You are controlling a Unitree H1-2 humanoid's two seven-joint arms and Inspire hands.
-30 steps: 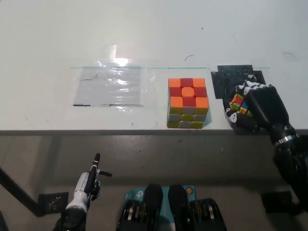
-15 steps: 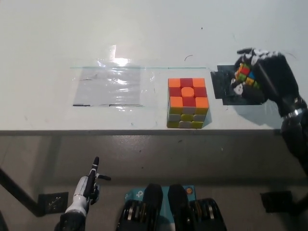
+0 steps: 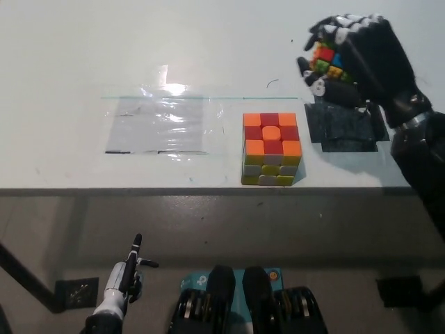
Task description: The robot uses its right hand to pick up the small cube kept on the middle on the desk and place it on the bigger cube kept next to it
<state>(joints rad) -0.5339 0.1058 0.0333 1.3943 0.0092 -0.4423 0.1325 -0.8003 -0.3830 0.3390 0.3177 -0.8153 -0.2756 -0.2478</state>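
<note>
A: Where is the small cube (image 3: pixel 328 57) seen?

B: It is gripped in the black right hand (image 3: pixel 351 59), fingers wrapped round it, and is held clear of the bench (image 3: pixel 83 49), above the far edge of a black square patch (image 3: pixel 345 126).

A: And the bigger cube (image 3: pixel 271 149)?

B: It is found on the bench near the front edge, orange and red on top, just left of the black patch. Nothing is stacked on it.

A: Other items?

B: A clear plastic sheet (image 3: pixel 161 125) is laid flat to the left of the bigger cube.

A: The left hand (image 3: pixel 119 282)?

B: It is seen low at lower left, below the bench edge. Whether it is clenched cannot be told.
</note>
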